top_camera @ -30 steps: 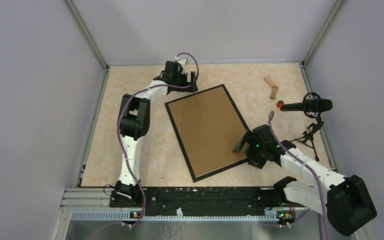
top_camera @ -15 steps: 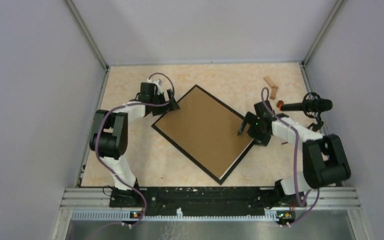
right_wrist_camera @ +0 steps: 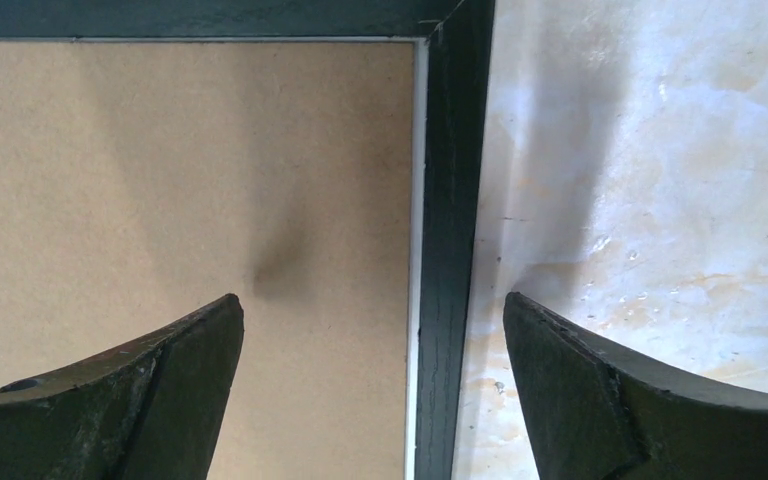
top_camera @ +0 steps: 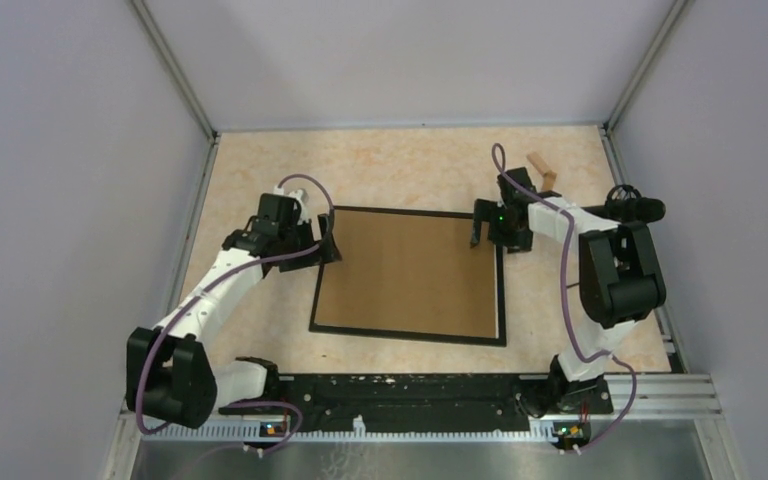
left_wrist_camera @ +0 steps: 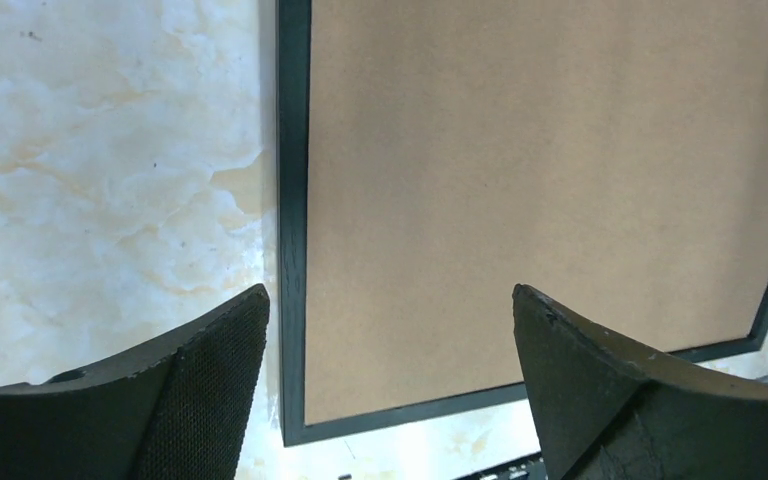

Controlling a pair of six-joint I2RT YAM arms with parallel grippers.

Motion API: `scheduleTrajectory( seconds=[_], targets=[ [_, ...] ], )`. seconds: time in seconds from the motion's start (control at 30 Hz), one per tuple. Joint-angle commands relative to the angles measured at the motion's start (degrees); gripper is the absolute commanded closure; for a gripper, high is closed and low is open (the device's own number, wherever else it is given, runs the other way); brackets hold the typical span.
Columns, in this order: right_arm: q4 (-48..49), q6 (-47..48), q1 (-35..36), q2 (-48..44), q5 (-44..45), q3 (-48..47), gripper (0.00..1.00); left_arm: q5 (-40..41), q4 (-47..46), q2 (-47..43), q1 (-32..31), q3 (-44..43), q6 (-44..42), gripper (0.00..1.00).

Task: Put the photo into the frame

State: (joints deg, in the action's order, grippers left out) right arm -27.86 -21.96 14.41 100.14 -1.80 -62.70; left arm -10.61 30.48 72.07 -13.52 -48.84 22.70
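Observation:
The frame (top_camera: 405,272) lies flat with its brown back board up, its black edges square to the table. My left gripper (top_camera: 327,246) is open over its left edge; in the left wrist view the open jaws (left_wrist_camera: 390,335) straddle the frame's black left edge (left_wrist_camera: 293,200) well above it. My right gripper (top_camera: 479,226) is open at the far right corner; its jaws (right_wrist_camera: 373,335) straddle the black right edge (right_wrist_camera: 450,200). A thin white strip (right_wrist_camera: 418,200) shows between board and edge. The photo is hidden.
Small wooden blocks (top_camera: 541,168) lie at the far right. A black microphone (top_camera: 623,211) on a small tripod stands by the right wall. Grey walls close three sides, and a metal rail (top_camera: 410,388) runs along the near edge.
The frame has turned counter-clockwise from a tilted position to lie square. My left gripper moved nearer and left along with it, and my right gripper moved away to the far right corner.

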Motion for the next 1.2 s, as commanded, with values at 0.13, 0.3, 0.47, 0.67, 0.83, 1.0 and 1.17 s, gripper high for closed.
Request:
scheduleTrajectory(
  seconds=[0.13, 0.3, 0.47, 0.67, 0.83, 1.0, 1.17],
  targets=[
    [0.3, 1.65, 0.26, -3.97, -6.39, 4.75, 0.01, -0.26, 7.26, -0.02, -1.85, 0.34, 5.78, 0.1],
    [1.06, 1.54, 0.26, -4.76, -8.02, 6.75, 0.01, -3.65, 2.2, 2.01, -2.29, 3.58, 7.43, 0.11],
    [1.61, 1.48, 0.26, -5.71, -9.25, 8.14, 0.01, -4.93, -0.08, 3.41, -2.62, 5.76, 8.24, 0.11],
    [2.73, 1.19, 0.27, -5.83, -11.09, 10.06, 0.01, -4.51, -1.0, 4.03, -3.38, 7.13, 9.38, 0.11],
    [4.56, 0.22, 0.26, -6.75, -14.89, 12.72, 0.01, -4.44, -0.52, 5.09, -3.53, 6.79, 9.12, 0.1],
    [4.75, 0.07, 0.3, -8.43, -16.12, 14.37, 0.01, -4.88, -0.96, 4.29, -3.53, 6.87, 8.86, 0.1],
    [6.05, -0.61, 0.73, -9.49, -19.14, 16.07, 0.01, -10.3, -2.98, 3.98, -3.53, 7.36, 10.16, 0.1]
  ],
)
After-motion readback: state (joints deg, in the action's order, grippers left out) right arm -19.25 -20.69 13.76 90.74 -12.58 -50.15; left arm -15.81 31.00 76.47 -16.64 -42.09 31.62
